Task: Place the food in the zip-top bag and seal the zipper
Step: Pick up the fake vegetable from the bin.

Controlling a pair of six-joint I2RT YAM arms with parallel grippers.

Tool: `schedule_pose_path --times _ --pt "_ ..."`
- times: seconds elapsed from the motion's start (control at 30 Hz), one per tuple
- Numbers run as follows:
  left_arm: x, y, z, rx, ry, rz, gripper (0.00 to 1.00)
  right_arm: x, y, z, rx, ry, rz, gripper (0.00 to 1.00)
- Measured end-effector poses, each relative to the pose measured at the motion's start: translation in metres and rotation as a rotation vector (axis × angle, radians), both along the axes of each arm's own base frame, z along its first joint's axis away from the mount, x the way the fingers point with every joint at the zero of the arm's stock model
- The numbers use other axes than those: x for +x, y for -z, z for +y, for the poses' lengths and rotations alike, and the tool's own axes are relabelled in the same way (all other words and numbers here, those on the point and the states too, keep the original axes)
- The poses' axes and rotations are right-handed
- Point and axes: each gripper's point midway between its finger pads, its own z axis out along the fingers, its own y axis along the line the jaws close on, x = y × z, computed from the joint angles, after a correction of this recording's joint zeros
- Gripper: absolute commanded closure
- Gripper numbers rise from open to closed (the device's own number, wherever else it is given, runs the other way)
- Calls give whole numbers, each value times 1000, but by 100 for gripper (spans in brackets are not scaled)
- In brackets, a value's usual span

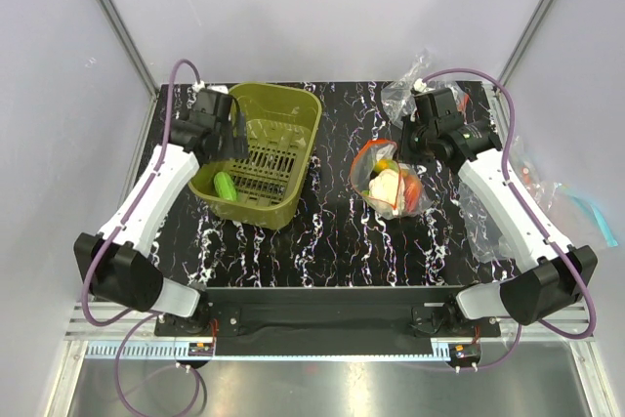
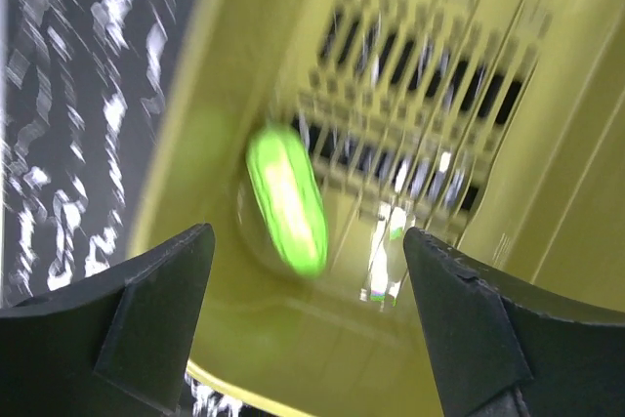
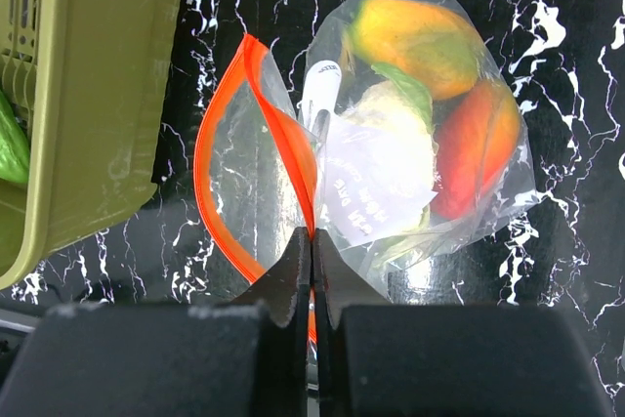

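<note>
My left fingers (image 2: 186, 256) hang spread over a green piece (image 2: 285, 197) in the basket (image 2: 547, 192); my right fingers (image 3: 311, 246) pinch the red zipper (image 3: 208, 144) (the zip-top bag (image 3: 391, 173) gapes).

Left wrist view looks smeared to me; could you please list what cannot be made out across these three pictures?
1. Left wrist view: motion blur smears the green piece in the basket; its kind is unreadable.
2. Right wrist view: the shut right hand covers the near end of the zipper, so how much strip it pinches is hidden.
3. Top view: the print on the bag is too small to read.
</note>
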Motion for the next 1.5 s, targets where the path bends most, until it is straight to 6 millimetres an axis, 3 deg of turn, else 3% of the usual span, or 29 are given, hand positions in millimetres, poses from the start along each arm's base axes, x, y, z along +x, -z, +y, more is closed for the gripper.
schedule_pose_path --times 0.23,0.6,0.87,1.03,1.13,1.17,1.23,1.27,1.37,1.5 --pt "-22 54 -8 -19 20 180 17 -1 2 0 -2 0 5 100" --pt "-23 146 -6 53 -31 431 17 -1 2 0 -1 -1 4 100" --pt "-11 158 -2 63 -88 404 13 -1 1 -1 -2 0 1 100" --pt "-12 171 0 73 -97 426 15 -1 0 -1 -2 0 0 100" --pt "-11 175 2 69 -96 430 34 -1 0 -1 -2 0 0 100" --pt "-10 175 1 67 -90 426 48 -1 0 -1 -2 0 0 100" --pt "-7 175 1 67 -83 415 61 -1 0 -1 -2 0 0 100" --pt "-5 175 1 69 -75 412 73 -1 0 -1 -2 1 0 100" --pt "-1 171 0 64 -65 386 77 -1 0 -1 -2 1 0 100" --pt "4 146 -6 20 -45 314 76 -1 0 -1 -3 0 0 100"
